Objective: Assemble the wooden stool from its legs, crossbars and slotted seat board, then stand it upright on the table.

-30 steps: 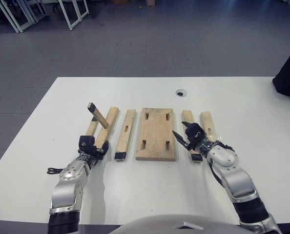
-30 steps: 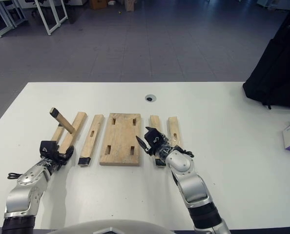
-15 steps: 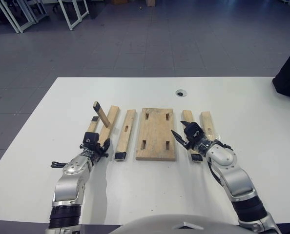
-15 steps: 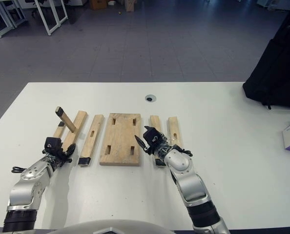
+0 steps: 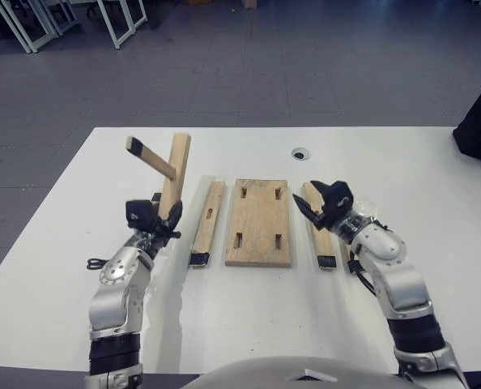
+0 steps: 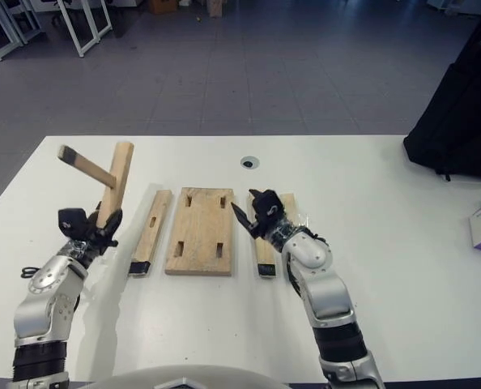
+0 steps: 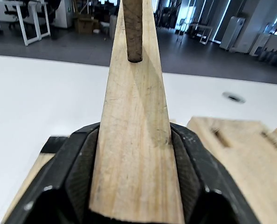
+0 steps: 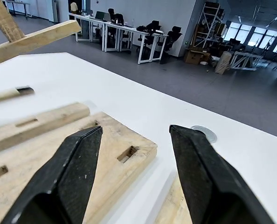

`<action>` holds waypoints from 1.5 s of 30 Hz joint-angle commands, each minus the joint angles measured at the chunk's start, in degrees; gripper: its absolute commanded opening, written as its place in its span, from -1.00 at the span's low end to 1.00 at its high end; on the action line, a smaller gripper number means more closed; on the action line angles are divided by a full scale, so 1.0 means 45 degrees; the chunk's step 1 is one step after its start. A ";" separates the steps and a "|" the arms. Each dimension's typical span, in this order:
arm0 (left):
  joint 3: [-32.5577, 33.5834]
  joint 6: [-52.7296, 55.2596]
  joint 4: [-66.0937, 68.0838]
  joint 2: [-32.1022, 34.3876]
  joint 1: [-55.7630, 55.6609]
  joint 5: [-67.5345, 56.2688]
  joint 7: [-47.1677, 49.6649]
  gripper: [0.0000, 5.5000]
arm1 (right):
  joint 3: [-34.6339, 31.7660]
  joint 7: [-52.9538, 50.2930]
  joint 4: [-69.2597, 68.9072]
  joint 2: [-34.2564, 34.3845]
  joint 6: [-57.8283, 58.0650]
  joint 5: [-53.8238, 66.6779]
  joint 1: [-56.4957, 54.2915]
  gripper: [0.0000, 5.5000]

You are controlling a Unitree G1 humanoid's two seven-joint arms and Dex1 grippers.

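Left fingers (image 7: 78,177): clamped hard on the lower end of the pale wooden leg (image 5: 176,166), one black pad on each flat face.
Leg: up off the bench now at the left end of the parts row, nearer level than upright, far end tilted up. A second ago, lying almost flat on the white bench (image 5: 386,162).
Crossbar: dark-tipped wooden crossbar (image 5: 150,156) plugged through the leg's slot, jutting up and out to the left. Swung round with the leg, seemingly seated as before.
Right fingers (image 8: 75,182): partly open, gripping nothing, hovering over the far part of the dark-tipped wooden leg (image 5: 320,235) lying flat just right of the seat. Risen and pushed forward from over that leg's middle over the last second.
Seat: flat rectangular wooden board with four slots (image 5: 259,220), lying mid-bench, not shifted.
Spare leg: slotted wooden leg (image 5: 206,219), flat between the raised leg and the seat, untouched.
Meaning: first leg-and-crossbar joint apparently made and now in hand, probably ready for a mating leg or a seat slot. Most of the build yet to come.
Watch: crossbar only pushed in, so liable to work loose under more tilting.
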 commanded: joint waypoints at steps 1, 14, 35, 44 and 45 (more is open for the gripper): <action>-0.0026 0.1249 -0.1040 0.0182 -0.1035 -0.2925 -0.1955 -0.26 | -0.1764 0.0207 -0.0338 0.1002 0.2705 0.3778 -0.0787 0.14; -0.0986 0.5647 -0.1068 0.1430 -0.1290 -0.8626 -0.6490 -0.26 | -0.4559 -0.1586 0.0262 0.2601 0.6058 1.4280 -0.2818 0.42; -0.1335 0.7555 -0.1133 0.2069 -0.1013 -1.0260 -0.6904 -0.26 | -0.3845 0.0419 0.0617 0.0780 0.6665 1.6424 -0.2960 0.13; -0.1782 0.6120 -0.1175 0.2008 -0.0669 -0.8557 -0.7625 -0.26 | -0.3428 0.1132 0.0179 -0.0092 0.6400 1.5823 -0.2919 -0.26; -0.1828 0.5983 -0.1142 0.1982 -0.0651 -0.8395 -0.7663 -0.26 | -0.3392 0.1323 0.0047 -0.0169 0.6236 1.5652 -0.2925 -0.26</action>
